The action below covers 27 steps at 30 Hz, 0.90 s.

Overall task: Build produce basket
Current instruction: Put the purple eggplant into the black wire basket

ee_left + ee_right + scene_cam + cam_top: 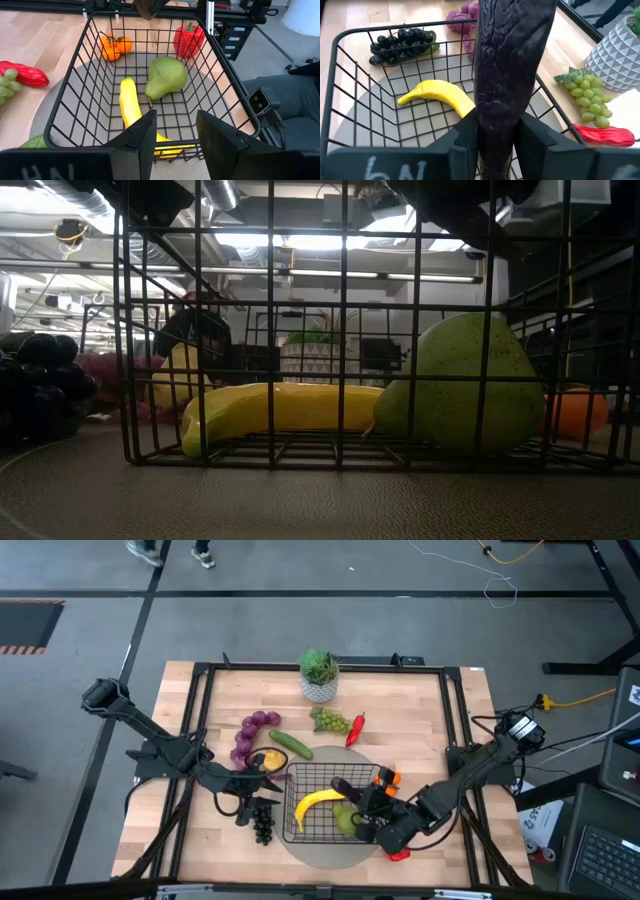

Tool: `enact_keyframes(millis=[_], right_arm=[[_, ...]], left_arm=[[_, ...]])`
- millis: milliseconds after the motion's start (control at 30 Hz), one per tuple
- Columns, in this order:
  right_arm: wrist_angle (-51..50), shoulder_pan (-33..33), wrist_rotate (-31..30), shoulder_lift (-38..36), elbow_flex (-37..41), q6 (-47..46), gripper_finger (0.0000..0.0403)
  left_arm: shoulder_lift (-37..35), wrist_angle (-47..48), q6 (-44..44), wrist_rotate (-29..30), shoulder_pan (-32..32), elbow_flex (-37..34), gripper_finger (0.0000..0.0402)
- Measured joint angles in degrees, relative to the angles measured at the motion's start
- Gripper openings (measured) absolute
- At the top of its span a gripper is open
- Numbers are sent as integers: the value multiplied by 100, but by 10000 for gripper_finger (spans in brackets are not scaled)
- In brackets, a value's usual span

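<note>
The black wire basket (pixel 300 832) stands on a round grey mat, with a yellow banana (pixel 315 803) and a green pear (pixel 346 821) lying on its floor. My right gripper (pixel 366 802) hovers over the basket's right half, shut on a dark purple eggplant (pixel 507 60). My left gripper (pixel 172 132) is open at the basket's left rim (pixel 150 150) and holds nothing. Outside the basket lie black grapes (pixel 262 824), purple grapes (pixel 250 730), a cucumber (pixel 291 744), green grapes (pixel 330 721), a long red pepper (pixel 355 728), oranges (pixel 116 45) and a red bell pepper (pixel 188 37). My right gripper pinches the eggplant's near end (pixel 495 125) between its two fingers (pixel 465 140). The fingers come slanting from the table's near right. The eggplant lies along them and sticks out past their tips, lifted clear above the basket floor.
A white potted green plant (pixel 319 675) stands at the table's far middle. A yellow piece (pixel 268 758) lies just left of the basket's far corner. A black frame (pixel 200 720) runs round the table top. Bare wood shows along the far right side (pixel 420 710).
</note>
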<state>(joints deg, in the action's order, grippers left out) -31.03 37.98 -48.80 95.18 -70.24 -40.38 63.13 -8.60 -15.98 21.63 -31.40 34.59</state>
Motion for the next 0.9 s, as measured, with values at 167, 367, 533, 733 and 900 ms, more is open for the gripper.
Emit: enact_keyframes(millis=[167,367,533,733,900], right_arm=[[47,-30,-2,0,0,130,100],[57,-33,-9,0,0,229,100],[56,-33,-9,0,0,199,100],[51,-33,-2,0,0,265,100],[72,-33,71,0,0,616,100]], left_arm=[[0,0,-1,0,0,0,134],[0,0,-3,0,0,0,133],[-1,0,-3,0,1,0,133],[0,0,-5,-1,-1,0,133],[0,0,-8,0,0,0,133]])
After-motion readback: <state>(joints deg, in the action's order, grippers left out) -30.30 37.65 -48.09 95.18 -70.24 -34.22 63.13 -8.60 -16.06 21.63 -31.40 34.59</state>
